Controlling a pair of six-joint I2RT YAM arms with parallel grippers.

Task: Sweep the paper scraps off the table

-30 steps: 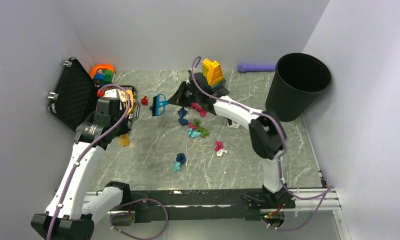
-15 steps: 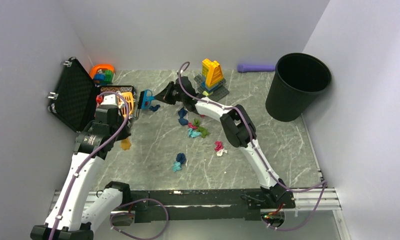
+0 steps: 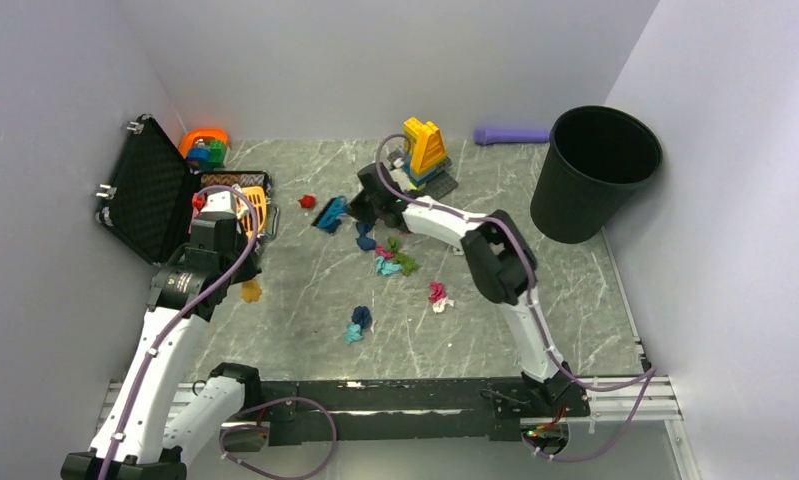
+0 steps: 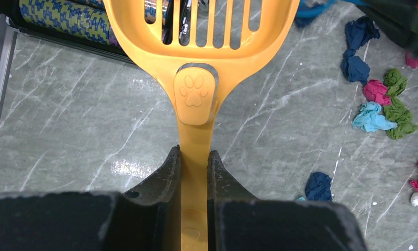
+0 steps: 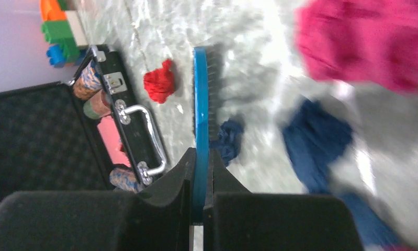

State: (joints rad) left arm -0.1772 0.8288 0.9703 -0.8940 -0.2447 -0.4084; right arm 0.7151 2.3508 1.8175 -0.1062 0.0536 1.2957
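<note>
Scraps (image 3: 386, 267) scattered across the middle of the table (image 3: 305, 300), a red one (image 5: 159, 86) apart, near the case (image 5: 39, 125). Right gripper (image 5: 200, 157) clenched on a blue brush (image 5: 200, 99), bristles just beside a dark blue wad (image 5: 226, 142). Left gripper (image 4: 194, 157) clamped on the handle of a yellow scoop (image 4: 196, 58), its head at the case edge, well apart from the main cluster.

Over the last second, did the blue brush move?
Yes. The blue brush swung left toward the black case, then back right, away from it.
</note>
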